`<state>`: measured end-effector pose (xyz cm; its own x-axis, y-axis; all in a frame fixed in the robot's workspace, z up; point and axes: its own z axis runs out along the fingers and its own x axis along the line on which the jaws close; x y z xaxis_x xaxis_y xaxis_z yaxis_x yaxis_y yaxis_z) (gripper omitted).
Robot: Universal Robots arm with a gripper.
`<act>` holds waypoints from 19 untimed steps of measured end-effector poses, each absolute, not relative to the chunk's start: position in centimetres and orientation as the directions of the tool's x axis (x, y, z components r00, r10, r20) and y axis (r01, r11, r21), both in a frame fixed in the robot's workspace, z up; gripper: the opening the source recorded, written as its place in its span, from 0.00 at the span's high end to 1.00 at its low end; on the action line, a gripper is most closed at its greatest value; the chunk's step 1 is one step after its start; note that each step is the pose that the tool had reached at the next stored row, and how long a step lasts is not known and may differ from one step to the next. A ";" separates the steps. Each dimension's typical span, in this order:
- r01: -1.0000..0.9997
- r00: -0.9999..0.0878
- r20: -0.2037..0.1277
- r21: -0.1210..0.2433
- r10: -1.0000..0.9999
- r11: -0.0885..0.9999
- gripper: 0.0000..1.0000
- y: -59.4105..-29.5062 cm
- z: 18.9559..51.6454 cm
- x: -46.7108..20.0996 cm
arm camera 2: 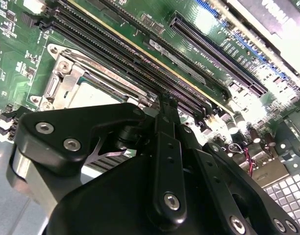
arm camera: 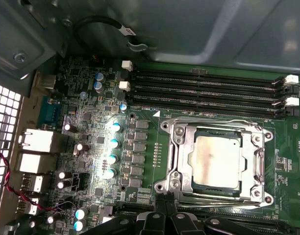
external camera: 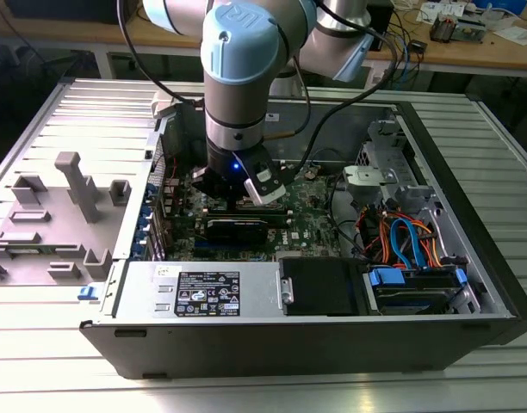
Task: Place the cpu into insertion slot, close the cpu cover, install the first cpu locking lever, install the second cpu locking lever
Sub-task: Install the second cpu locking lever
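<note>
In the first wrist view the cpu (arm camera: 216, 161), a dull tan-grey square, lies in the insertion slot (arm camera: 175, 164) on the green board. The silver cpu cover (arm camera: 214, 133) is folded down flat over it, and the chip shows through its window. Thin wire levers (arm camera: 216, 121) run along the socket's edges. My gripper (arm camera: 165, 199) has its black fingers pressed together, with the tip right at the socket's rim. In the second wrist view the gripper (arm camera 2: 165, 104) stands beside the cpu (arm camera 2: 93, 95) and the cover (arm camera 2: 66, 73). In the exterior view the gripper (external camera: 238, 200) hangs low over the board.
Long black memory slots (arm camera: 209, 90) run beside the socket. Capacitors (arm camera: 113, 142) and rear ports (arm camera: 35, 142) stand to its other side. The open computer case (external camera: 436, 323) holds a power supply (external camera: 203, 292), a black drive cage (external camera: 324, 284) and cable bundles (external camera: 401, 237).
</note>
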<state>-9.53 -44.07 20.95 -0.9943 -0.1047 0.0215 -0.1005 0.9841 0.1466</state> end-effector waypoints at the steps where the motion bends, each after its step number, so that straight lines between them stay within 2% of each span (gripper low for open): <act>1: -0.101 -0.994 0.021 0.147 -0.105 0.984 0.89 -44.1 20.9 -9.5; 19: -0.101 -0.994 0.021 0.153 -0.105 0.983 0.89 -44.1 20.7 -9.6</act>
<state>-9.58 -44.07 20.69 -0.9943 -0.1049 0.0208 -0.1005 0.9831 0.1528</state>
